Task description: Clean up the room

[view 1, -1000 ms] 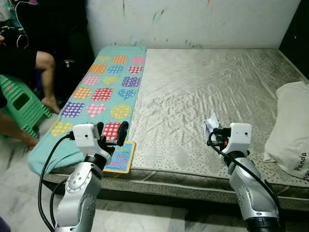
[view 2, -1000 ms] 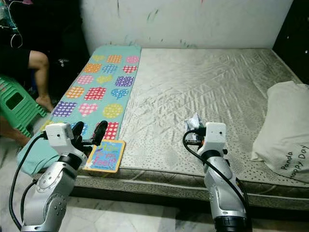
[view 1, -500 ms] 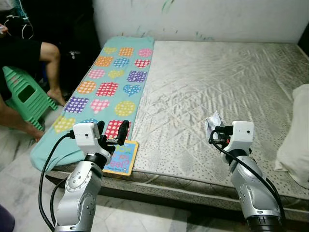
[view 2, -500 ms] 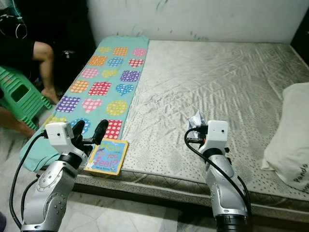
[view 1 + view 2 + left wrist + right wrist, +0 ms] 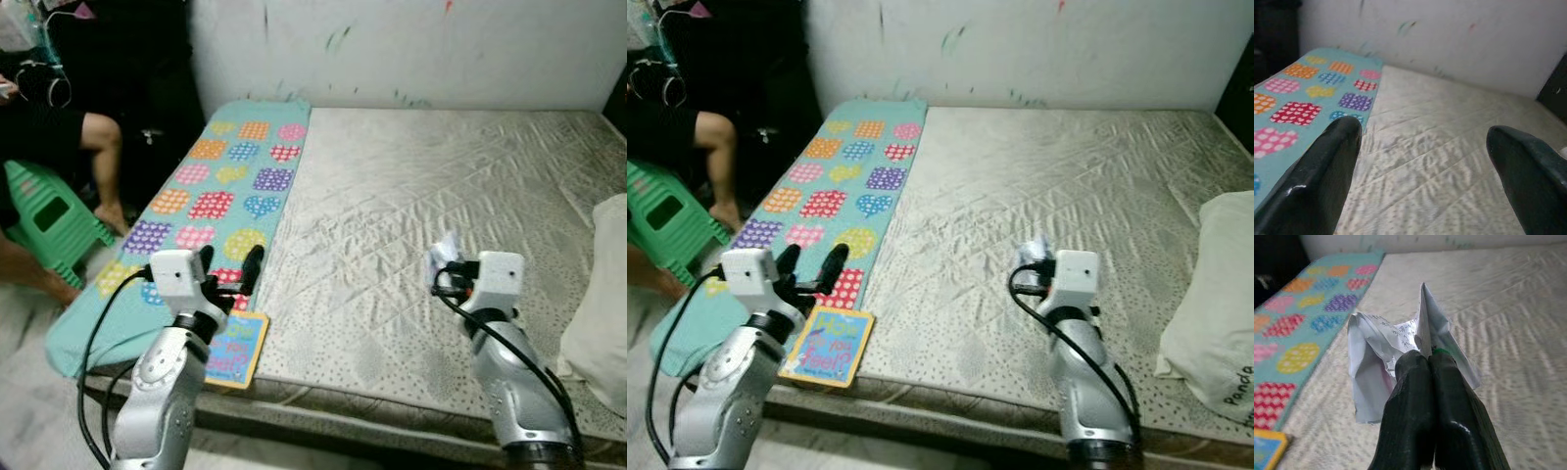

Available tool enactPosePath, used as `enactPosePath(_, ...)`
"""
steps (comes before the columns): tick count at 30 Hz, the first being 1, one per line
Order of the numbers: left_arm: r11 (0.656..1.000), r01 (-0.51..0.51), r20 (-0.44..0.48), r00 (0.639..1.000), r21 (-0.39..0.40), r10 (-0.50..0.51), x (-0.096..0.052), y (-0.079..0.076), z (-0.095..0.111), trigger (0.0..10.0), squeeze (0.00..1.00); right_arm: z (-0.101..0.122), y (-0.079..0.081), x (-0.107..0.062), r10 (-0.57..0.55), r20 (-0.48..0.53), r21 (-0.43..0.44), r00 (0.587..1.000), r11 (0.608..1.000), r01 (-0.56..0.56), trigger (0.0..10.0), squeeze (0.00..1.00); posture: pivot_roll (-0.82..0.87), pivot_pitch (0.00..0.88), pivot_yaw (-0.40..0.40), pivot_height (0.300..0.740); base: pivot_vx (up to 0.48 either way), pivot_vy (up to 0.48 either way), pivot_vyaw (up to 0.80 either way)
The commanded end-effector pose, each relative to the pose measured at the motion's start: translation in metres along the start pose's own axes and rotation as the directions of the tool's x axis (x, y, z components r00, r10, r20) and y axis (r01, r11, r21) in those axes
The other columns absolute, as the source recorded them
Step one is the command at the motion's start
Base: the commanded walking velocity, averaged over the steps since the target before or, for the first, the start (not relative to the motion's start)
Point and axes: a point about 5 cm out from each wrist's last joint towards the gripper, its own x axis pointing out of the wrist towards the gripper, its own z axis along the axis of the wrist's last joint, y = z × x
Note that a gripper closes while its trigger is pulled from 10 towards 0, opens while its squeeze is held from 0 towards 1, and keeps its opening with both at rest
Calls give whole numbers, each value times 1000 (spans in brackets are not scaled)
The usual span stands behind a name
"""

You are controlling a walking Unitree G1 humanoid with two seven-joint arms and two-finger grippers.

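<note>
Teal blanket (image 5: 211,191), multicoloured dotted hearts. Grey-beige quilted mattress (image 5: 431,196). White printed paper (image 5: 1396,362) in my black right gripper (image 5: 1430,357). Blue, yellow-edged book (image 5: 828,346).

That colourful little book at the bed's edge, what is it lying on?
The book lies on the near end of the teal heart-patterned blanket, at the mattress edge. Whatever is beneath the book and blanket is covered.

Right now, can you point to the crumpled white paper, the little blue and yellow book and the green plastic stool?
crumpled white paper (image 5: 1382,363), right wrist view, creased middle
blue and yellow book (image 5: 825,346), right eye view, cover
green plastic stool (image 5: 49,217), left eye view, seat
</note>
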Motion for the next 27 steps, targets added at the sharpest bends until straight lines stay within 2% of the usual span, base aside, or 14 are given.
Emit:
enactPosePath(1, 1000, 9, -3, 1000, 0, -9, 2, -5, 0, 10000, 0, 0, -11, -3, -32, -2, -5, 999, 999, 32, 10000, 0, -87, 23, 75, 740, 0, 0, -800)
enactPosePath(5, 1000, 1, -2, 1000, -6, -1, 2, -4, 0, 10000, 0, -1, -11, -3, -32, -2, -5, 999, 999, 32, 10000, 0, -86, 22, 75, 740, 0, 0, -666)
enactPosePath(13, 1000, -1, -3, 1000, -25, 1, 3, -6, -1, 10000, 0, 0, -11, -2, -27, 1, -10, 1000, 1000, 27, 10000, 0, -91, 17, 71, 740, 0, 30, 0)
enactPosePath(27, 999, 1, -8, 1000, -34, -1, 3, -8, -3, 10000, 0, 0, -11, -3, -20, -1, -21, 1000, 1000, 20, 10000, 0, -93, 14, 66, 740, 0, 436, 0)
